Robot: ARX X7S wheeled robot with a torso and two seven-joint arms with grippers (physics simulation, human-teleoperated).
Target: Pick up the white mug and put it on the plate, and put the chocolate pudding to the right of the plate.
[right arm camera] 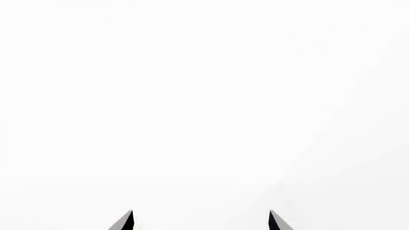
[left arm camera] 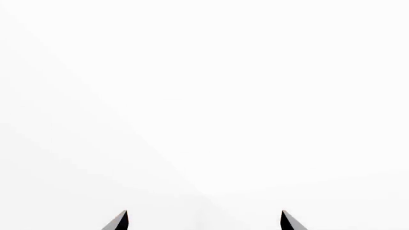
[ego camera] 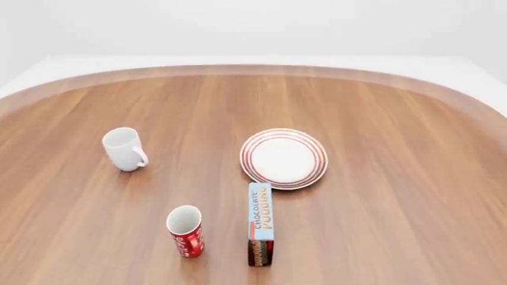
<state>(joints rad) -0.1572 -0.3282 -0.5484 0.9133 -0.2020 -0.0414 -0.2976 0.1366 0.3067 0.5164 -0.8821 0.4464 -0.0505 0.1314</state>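
Observation:
In the head view the white mug (ego camera: 123,148) stands upright on the left of the wooden table, its handle toward the right. The plate (ego camera: 284,158), white with red rings, lies near the table's middle. Just in front of the plate stands the chocolate pudding (ego camera: 260,223) box, its blue face up. Neither arm shows in the head view. My left gripper (left arm camera: 204,220) is open, with only its two dark fingertips (left arm camera: 120,221) showing against a blank white background. My right gripper (right arm camera: 200,220) is open too and faces the same white emptiness, nothing between its fingertips (right arm camera: 126,221).
A red cup with white lettering (ego camera: 186,231) stands upright left of the pudding box, near the front. The wooden table (ego camera: 396,196) has a rounded far edge, with white floor and wall beyond it.

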